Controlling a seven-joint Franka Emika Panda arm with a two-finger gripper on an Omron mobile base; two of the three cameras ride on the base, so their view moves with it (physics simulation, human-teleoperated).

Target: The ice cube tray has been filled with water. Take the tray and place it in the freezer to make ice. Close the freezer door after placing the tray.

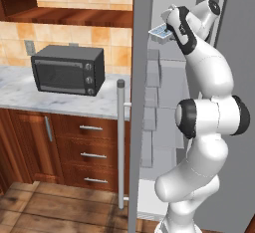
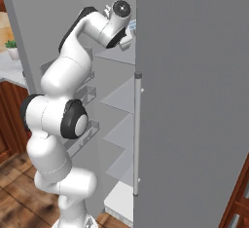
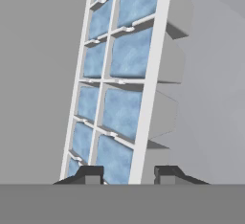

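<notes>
My gripper (image 1: 168,30) is shut on the ice cube tray (image 1: 159,32), a small white tray whose cells hold pale-blue water (image 3: 122,108). I hold it high, at the top of the open freezer (image 1: 169,82). In the hand view the tray (image 3: 143,94) runs up and away from my gripper (image 3: 128,175), one fingertip (image 3: 91,174) over a cell and the other outside the long rim. From the right base view the tray (image 2: 131,27) peeks out beyond the wrist, above the top shelf (image 2: 119,55). The freezer door (image 1: 141,102) stands open, edge-on, with its bar handle (image 1: 120,142).
A black microwave (image 1: 67,69) sits on the marble counter (image 1: 20,95) left of the door, over wooden drawers (image 1: 89,152). The other grey door (image 2: 194,100) stands to the right with its handle (image 2: 137,134). Door bins (image 2: 82,95) line the open door's inside.
</notes>
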